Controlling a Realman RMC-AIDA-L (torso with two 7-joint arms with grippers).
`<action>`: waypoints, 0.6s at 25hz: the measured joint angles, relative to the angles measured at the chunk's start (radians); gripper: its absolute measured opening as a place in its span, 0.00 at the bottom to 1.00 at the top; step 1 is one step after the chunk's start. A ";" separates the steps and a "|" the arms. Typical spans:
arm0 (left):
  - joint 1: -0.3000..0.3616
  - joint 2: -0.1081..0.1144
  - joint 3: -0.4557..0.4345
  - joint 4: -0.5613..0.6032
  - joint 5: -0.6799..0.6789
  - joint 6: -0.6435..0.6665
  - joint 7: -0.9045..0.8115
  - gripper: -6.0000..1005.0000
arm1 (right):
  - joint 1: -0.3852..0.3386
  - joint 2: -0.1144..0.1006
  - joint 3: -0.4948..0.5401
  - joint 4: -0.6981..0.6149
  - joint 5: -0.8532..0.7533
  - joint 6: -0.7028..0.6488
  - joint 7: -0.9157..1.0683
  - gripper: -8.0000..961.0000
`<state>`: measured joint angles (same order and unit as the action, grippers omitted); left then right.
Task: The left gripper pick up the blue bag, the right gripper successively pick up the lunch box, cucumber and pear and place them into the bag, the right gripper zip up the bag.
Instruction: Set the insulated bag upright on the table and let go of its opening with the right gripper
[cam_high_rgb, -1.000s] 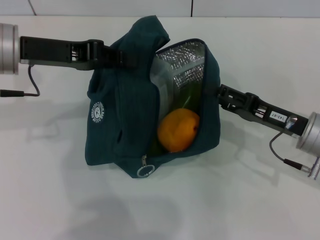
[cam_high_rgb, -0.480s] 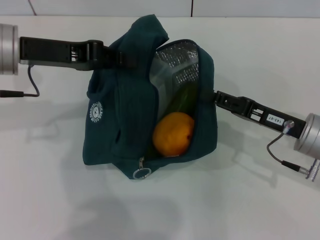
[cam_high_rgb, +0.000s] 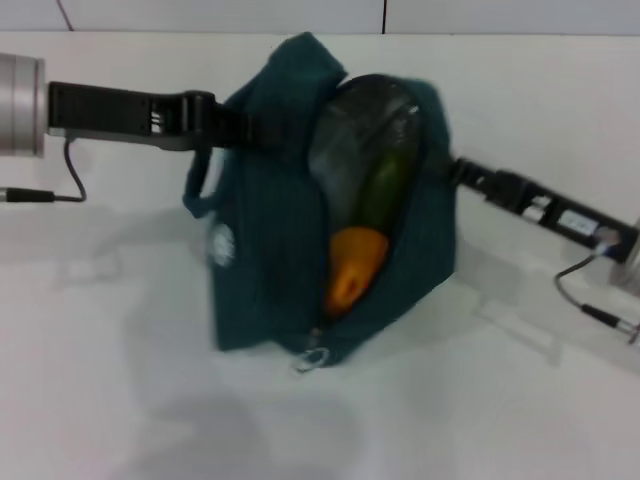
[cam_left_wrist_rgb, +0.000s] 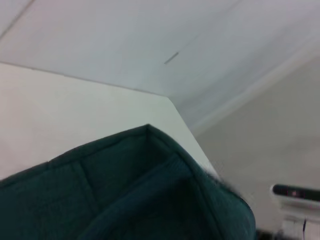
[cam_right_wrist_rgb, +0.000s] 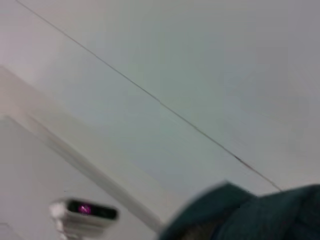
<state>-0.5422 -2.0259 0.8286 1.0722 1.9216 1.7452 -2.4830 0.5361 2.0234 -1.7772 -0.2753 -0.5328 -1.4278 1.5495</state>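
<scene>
We see the blue bag (cam_high_rgb: 270, 240) swung rightward and its mouth narrowed since a moment ago, the pear (cam_high_rgb: 352, 272) and cucumber (cam_high_rgb: 388, 185) now squeezed inside; the lunch box is probably the blurred clear shape behind them. The left gripper (cam_high_rgb: 235, 118) stays clamped on the bag's upper edge. The right gripper (cam_high_rgb: 450, 172) presses the bag's right side; its fingers are hidden. Loading looks done, zipping remains.

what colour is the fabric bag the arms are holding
Dark teal-green fabric bag, with a small round white logo; clearest in the head view.
</scene>
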 joint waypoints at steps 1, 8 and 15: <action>0.000 -0.002 0.006 0.000 -0.002 0.007 -0.002 0.05 | -0.006 -0.004 0.025 0.000 0.000 -0.034 -0.021 0.31; -0.014 -0.035 0.031 -0.013 -0.006 0.033 -0.002 0.05 | -0.028 -0.051 0.107 0.000 -0.004 -0.182 -0.034 0.21; -0.051 -0.056 0.034 -0.146 -0.006 -0.010 0.048 0.05 | -0.057 -0.065 0.107 0.029 -0.008 -0.178 -0.029 0.18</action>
<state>-0.5931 -2.0814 0.8629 0.9266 1.9155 1.7349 -2.4350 0.4790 1.9588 -1.6700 -0.2468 -0.5406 -1.6056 1.5208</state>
